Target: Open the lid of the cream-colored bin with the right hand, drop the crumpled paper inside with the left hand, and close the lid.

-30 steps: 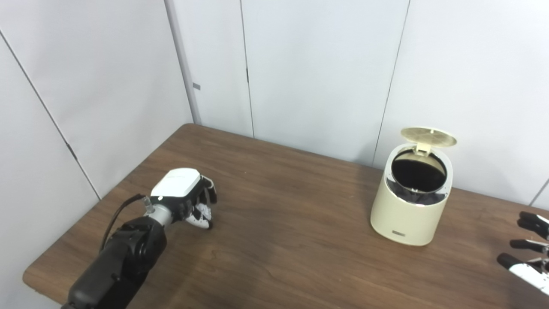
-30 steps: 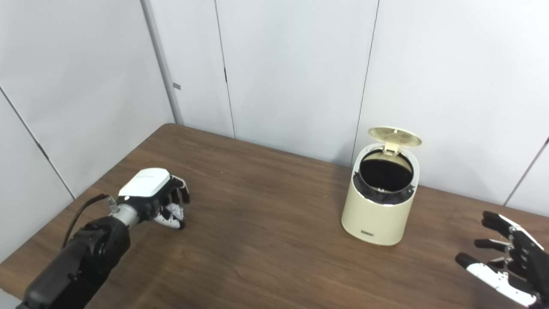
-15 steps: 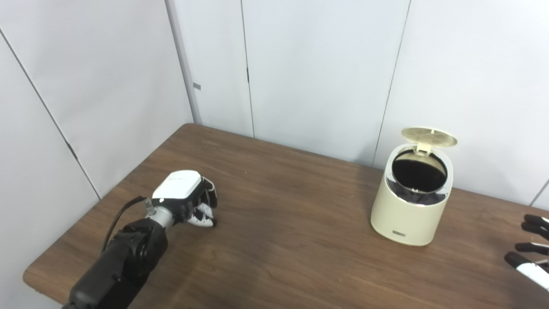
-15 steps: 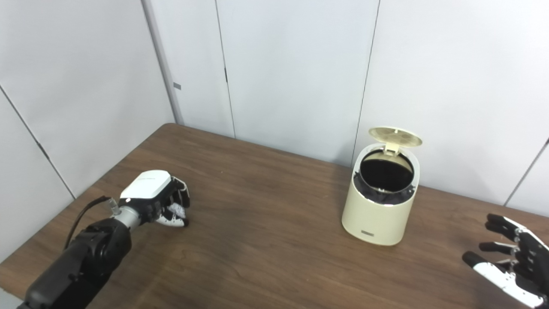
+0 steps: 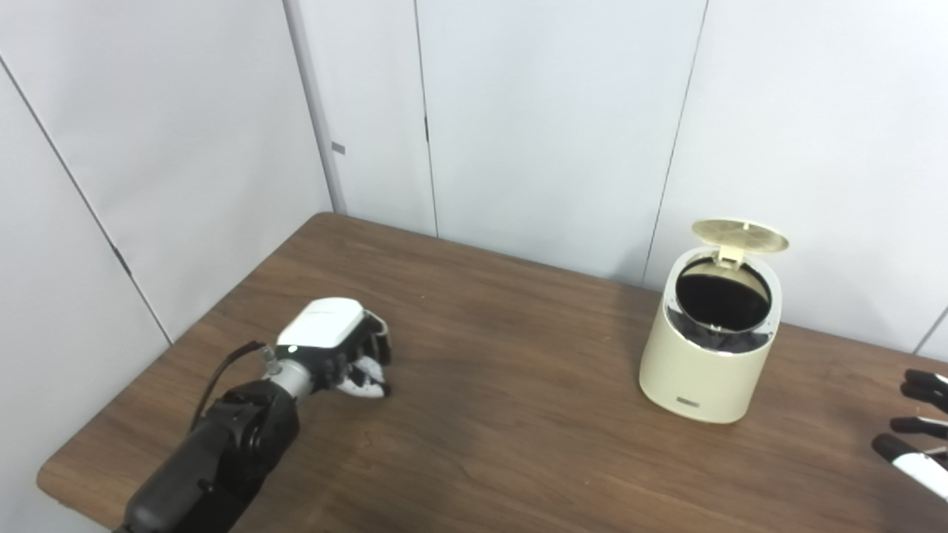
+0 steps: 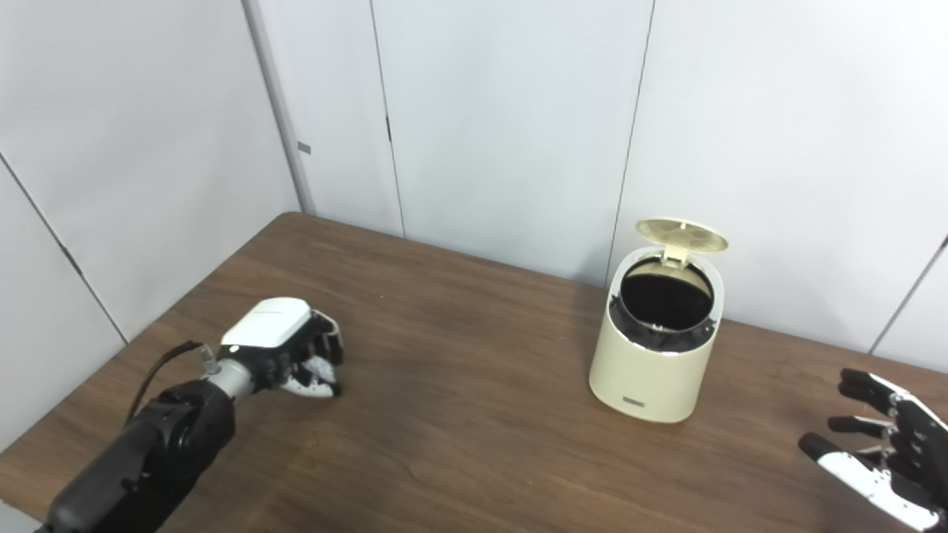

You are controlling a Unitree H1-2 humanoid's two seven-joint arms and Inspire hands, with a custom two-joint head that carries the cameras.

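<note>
Left robot hand (image 5: 337, 354): white glossy shell on the back, black fingers (image 6: 326, 346) with white patches beneath. Silver metal wrist collar behind it, then a thick matte black forearm (image 5: 222, 451). Thin black cable (image 6: 159, 370) looped from the wrist to the forearm. Right robot hand (image 6: 881, 463): black slender fingers (image 5: 922, 383), white panel on the thumb side, small grey screws at the fingers.
</note>
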